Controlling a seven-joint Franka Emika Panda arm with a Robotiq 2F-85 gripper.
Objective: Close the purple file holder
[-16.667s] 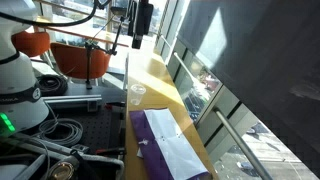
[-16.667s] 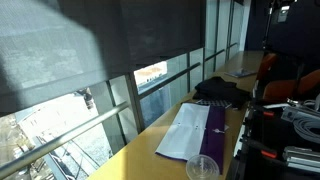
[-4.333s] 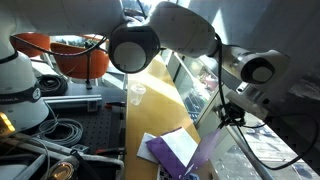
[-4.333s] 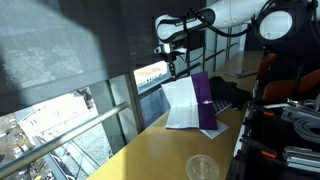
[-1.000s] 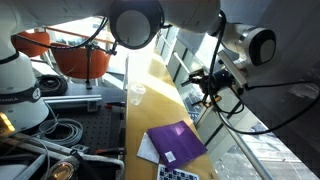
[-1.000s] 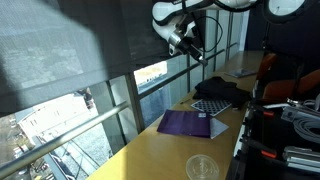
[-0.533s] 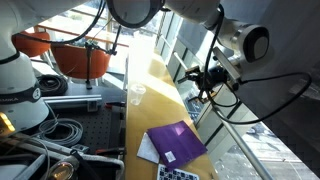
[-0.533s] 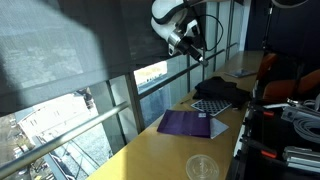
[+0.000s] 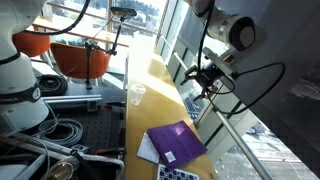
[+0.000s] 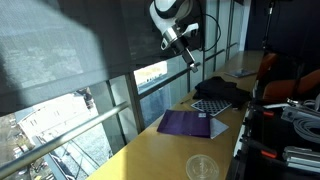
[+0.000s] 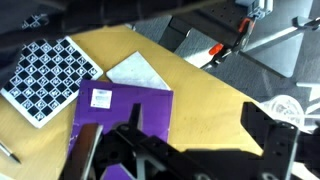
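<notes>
We see the purple file holder (image 9: pixel 176 143) shut, its cover flap down, lying flat on the yellow worktop (image 9: pixel 152 78) just beside the checkered board (image 10: pixel 212 105). White paper (image 11: pixel 137 69) juts from under one edge.

Long yellow table (image 9: pixel 150 75) by the window, purple file holder lying flat in the middle of it.

In both exterior views the yellow table (image 10: pixel 150 158) runs along the glass. There's the purple file holder (image 9: pixel 177 143) (image 10: pixel 185 123) (image 11: pixel 120 112), cover down and flat, with a white sheet (image 9: pixel 146 149) (image 11: pixel 138 69) poking out past one edge. Just beside the holder sits a checkerboard (image 10: pixel 212 105) (image 11: pixel 48 75), black and white squares. A clear plastic cup (image 9: pixel 137 95) (image 10: pixel 203 167) stands alone, well apart, on the holder's other side. Beyond the checkerboard, a black bundle (image 10: pixel 220 89) is heaped at the far end of the table. In the wrist view a pen (image 11: pixel 8 152) lies at the left edge, near the checkerboard.
</notes>
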